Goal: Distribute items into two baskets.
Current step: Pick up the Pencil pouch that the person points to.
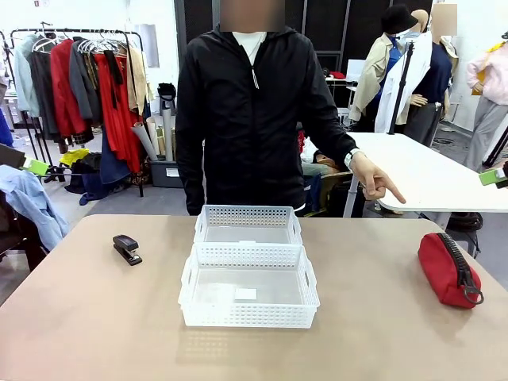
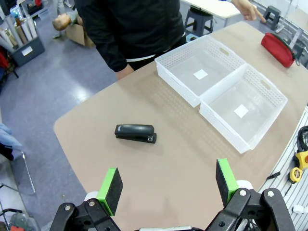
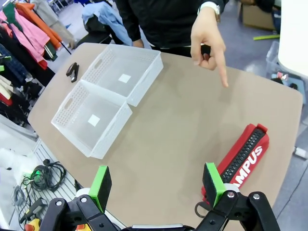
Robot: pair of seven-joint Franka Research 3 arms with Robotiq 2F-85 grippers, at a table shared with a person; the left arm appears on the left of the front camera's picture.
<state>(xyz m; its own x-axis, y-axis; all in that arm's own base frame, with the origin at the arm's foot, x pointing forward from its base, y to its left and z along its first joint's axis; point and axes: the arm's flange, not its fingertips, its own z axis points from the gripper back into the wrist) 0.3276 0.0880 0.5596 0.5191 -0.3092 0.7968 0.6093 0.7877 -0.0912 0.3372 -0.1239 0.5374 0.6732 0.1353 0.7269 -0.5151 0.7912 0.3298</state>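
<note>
Front view: two white lattice-sided baskets stand end to end at the middle of the table (image 1: 79,317).
Landmark: near basket (image 1: 248,316), upright on the robot's side of the pair, with a small white label (image 1: 245,294) on its floor.
Far basket: the far basket (image 1: 248,214) touches the near basket's far end wall, on the person's side, and is upright.
Stapler: the black stapler (image 1: 126,248) lies flat on the table to the robot's left of the near basket, well apart from it.
Pouch: the red pouch (image 1: 446,268) lies on the table to the robot's right of the near basket, well apart from it and near the table's right edge. Its black zipper faces up.
Person's hand: one hand (image 1: 376,181) is raised beyond and to the robot's right of the near basket. Its index finger points downward, and it is apart from the pouch.
Left wrist view: the left gripper (image 2: 167,173) has its jaws spread wide with nothing between the green pads (image 2: 111,186). It is raised above the table on the stapler's side of the near basket, and the stapler lies ahead of it.
Right wrist view: the right gripper (image 3: 156,175) has its jaws spread wide with nothing held. It is raised above the table on the pouch's side of the near basket. The pouch, with white lettering, lies just beside one finger in the picture; the gripper is not touching it.
</note>
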